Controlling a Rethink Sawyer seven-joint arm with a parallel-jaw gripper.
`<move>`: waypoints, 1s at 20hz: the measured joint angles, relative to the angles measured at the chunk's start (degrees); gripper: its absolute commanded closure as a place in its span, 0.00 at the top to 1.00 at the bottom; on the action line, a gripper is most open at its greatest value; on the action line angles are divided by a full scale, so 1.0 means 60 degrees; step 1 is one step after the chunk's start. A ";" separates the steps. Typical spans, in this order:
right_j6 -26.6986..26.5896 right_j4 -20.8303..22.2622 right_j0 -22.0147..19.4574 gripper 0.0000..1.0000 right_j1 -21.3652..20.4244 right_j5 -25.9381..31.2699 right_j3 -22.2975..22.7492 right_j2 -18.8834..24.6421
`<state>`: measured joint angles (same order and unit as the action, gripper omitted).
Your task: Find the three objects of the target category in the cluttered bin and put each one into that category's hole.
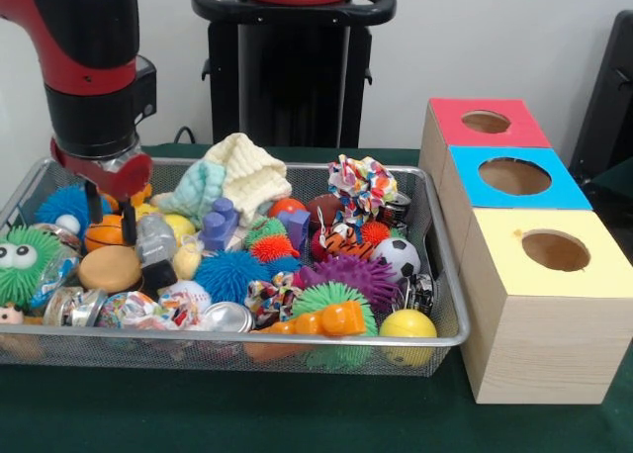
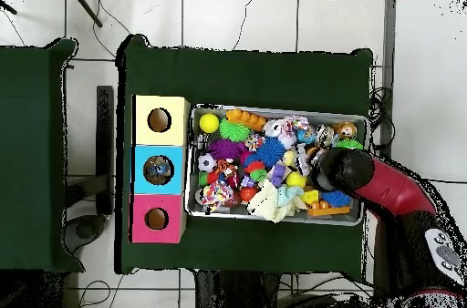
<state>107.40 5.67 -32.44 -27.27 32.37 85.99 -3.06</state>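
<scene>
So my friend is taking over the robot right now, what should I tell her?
Gripper: open, empty, lowered into the silver wire mesh bin just above the small orange basketball.
Bin: full of toys and still cluttered; yellow ball and black-and-white soccer ball lie nearer the holes.
Three wooden boxes with a round hole each stand beside the bin: red top, blue top, yellow top.
Done: something already lies in the blue-topped box.
Left: find any of the three objects still in the bin and drop them in.

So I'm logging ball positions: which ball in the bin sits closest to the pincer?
The small orange basketball, right beside the pincer at the bin's end farthest from the boxes. The soccer ball and yellow ball lie toward the boxes.
</scene>
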 measured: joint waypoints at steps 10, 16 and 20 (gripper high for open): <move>0.0000 0.0028 -0.0002 1.00 0.0191 0.0022 -0.1218 0.0030; 0.0000 0.0037 -0.0002 1.00 0.0191 0.0022 -0.1348 0.0030; 0.0000 0.0049 -0.0002 1.00 0.0210 0.0024 -0.1347 0.0030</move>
<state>107.40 5.96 -32.45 -26.01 32.51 77.91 -2.88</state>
